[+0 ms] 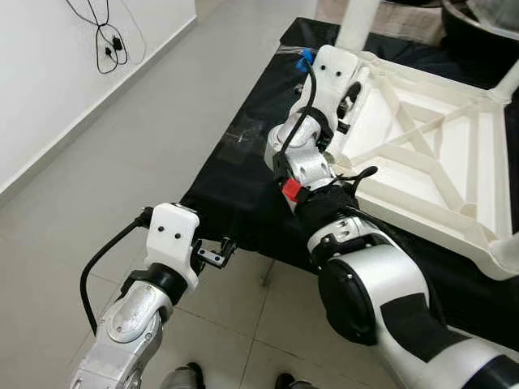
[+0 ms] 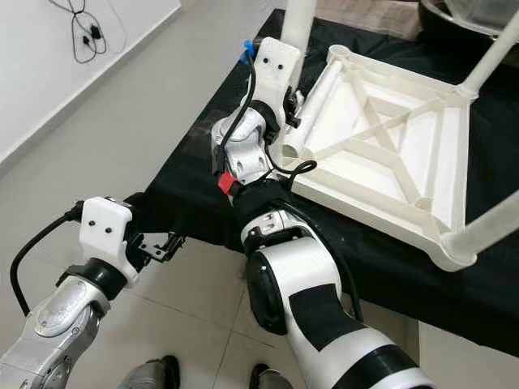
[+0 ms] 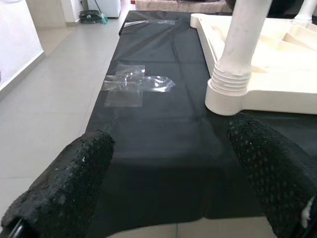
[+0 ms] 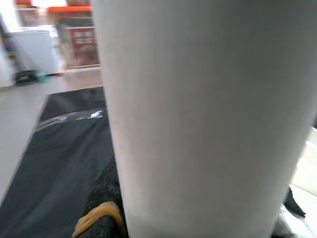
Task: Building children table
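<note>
While bent, right tool (image 2: 293, 96) clasps leg (image 2: 312, 105).

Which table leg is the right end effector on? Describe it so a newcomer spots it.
Find the black sheet on the work table, then the upside-down white table on it. The leg stands upright at the near corner on the robot's left, with the right end effector at its base; other upright legs stand free.

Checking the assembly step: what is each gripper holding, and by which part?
The right gripper holds a white table leg near its lower end. The left gripper is open, holding nothing.
</note>
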